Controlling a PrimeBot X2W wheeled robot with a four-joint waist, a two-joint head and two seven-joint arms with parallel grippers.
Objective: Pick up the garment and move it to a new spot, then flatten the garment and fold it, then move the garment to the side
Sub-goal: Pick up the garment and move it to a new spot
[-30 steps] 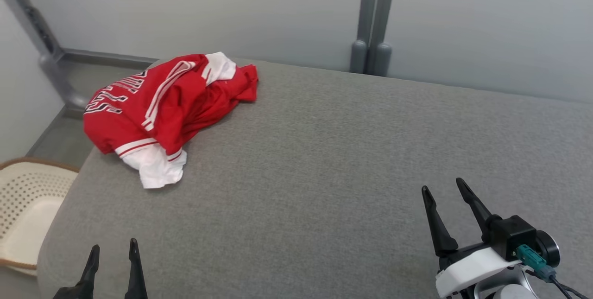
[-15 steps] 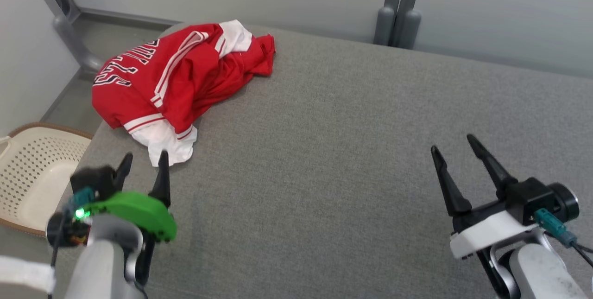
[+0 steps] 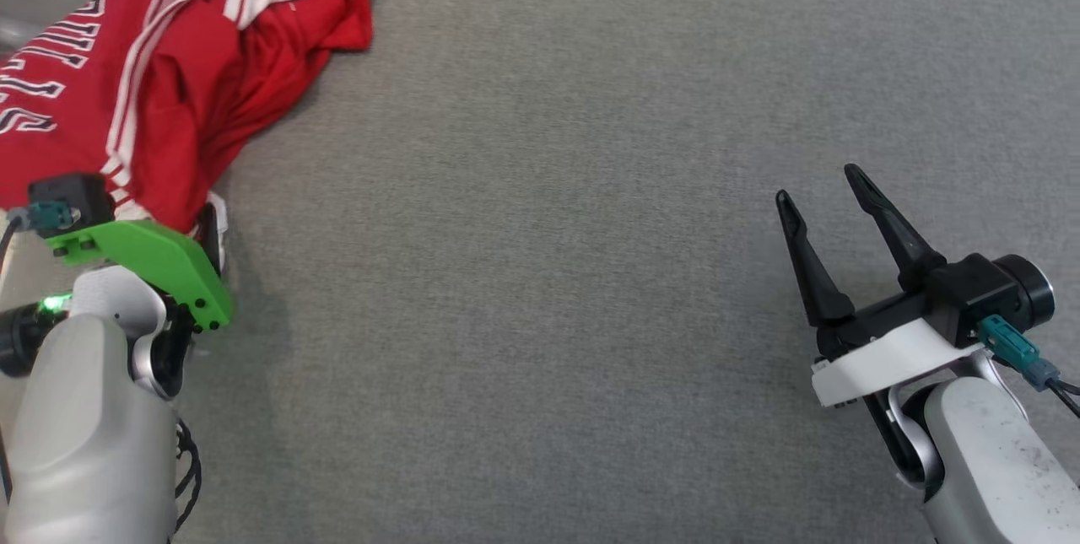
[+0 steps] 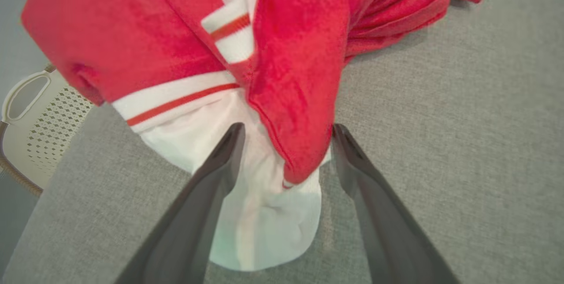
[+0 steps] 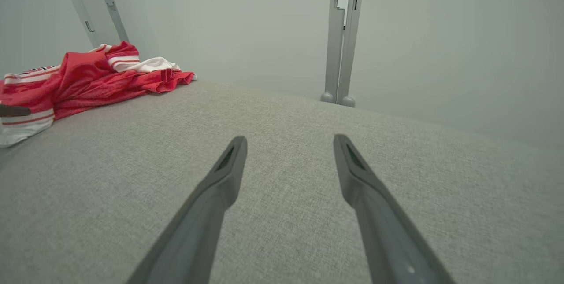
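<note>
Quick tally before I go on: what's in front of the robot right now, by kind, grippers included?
Garments: 1, the red and white garment
Baskets: 1, the cream perforated basket, off the edge of the grey surface
Grippers: 2, the left gripper and the right gripper, both open
Total: 4

The red garment [image 3: 177,80] bears sideways black, white-outlined letters reading roughly "ULLS", partly cut off.

Red garment [image 3: 169,80] with white stripes, grey fabric surface [image 3: 548,274], cream perforated basket [image 4: 31,116]
</note>
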